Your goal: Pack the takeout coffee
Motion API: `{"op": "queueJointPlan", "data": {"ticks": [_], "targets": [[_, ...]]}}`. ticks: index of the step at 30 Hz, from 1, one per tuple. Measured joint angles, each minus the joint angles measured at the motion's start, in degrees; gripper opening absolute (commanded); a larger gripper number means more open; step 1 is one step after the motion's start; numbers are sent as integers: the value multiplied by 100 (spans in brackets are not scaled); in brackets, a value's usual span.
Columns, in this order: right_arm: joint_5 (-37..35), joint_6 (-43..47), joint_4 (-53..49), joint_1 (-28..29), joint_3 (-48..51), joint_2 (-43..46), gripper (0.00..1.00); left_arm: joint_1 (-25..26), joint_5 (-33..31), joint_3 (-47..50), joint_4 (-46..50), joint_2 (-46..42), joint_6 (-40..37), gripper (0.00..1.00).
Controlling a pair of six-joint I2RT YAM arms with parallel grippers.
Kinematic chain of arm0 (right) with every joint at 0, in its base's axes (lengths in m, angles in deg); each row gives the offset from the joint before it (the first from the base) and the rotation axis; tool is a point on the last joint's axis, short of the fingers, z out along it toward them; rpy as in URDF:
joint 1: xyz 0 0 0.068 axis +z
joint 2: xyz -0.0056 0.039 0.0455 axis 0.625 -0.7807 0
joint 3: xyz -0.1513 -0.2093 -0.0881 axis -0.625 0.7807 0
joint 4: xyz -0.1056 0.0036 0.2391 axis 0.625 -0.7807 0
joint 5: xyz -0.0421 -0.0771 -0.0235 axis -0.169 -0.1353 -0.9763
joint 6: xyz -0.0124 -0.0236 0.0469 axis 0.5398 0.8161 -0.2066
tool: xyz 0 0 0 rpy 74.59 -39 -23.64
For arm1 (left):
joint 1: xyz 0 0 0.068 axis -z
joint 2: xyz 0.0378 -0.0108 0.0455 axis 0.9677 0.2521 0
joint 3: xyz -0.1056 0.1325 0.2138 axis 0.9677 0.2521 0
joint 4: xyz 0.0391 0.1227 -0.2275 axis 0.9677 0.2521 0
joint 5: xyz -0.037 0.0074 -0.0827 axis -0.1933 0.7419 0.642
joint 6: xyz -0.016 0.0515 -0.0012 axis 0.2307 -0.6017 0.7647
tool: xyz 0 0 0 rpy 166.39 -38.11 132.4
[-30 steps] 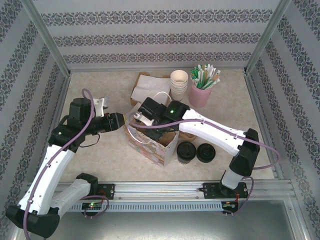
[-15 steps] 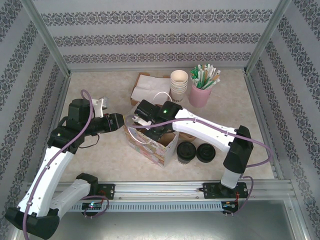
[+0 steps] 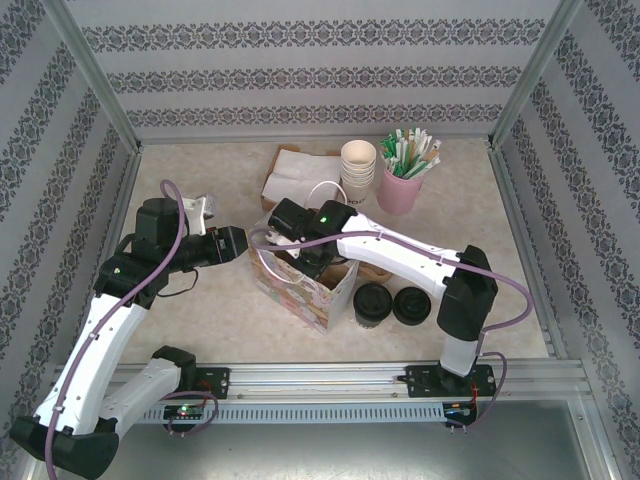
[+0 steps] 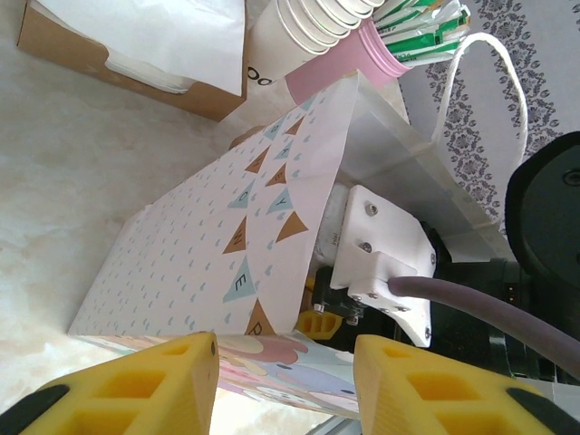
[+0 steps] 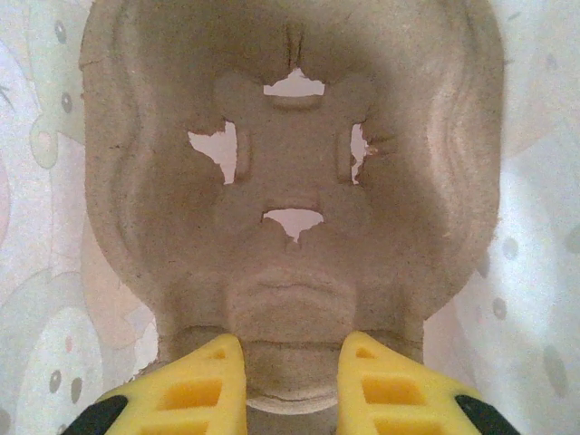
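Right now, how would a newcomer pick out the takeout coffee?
Find the patterned paper bag mid-table. Two round black things stand just right of it. The takeout coffee is the one nearer the bag, a pale cup under a black lid; the lid pile beside it has no cup.

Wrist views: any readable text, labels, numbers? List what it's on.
Gift bag: single letters on the bunting pennants, too skewed to read.
Paper cup stack: dark print, partly hidden behind the napkin box, unreadable.
Straw wrappers: green markings, blurred.
Pulp cup carrier: none.
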Motion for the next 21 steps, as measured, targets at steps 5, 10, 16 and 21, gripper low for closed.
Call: {"op": "queueJointPlan", "data": {"ticks": [5, 10, 16, 21], "targets": [[48, -2, 44, 0, 13, -122, 23, 0, -52, -2, 2, 0, 0, 44], [155, -4, 149, 0, 114, -280, 23, 0, -153, -2, 2, 0, -2, 44], [245, -42, 317, 0, 385, -339, 23, 0, -459, -17, 15, -74, -2, 44], [280, -116, 472, 0, 463, -431, 23, 0, -780, -94, 55, -195, -2, 44]]}}
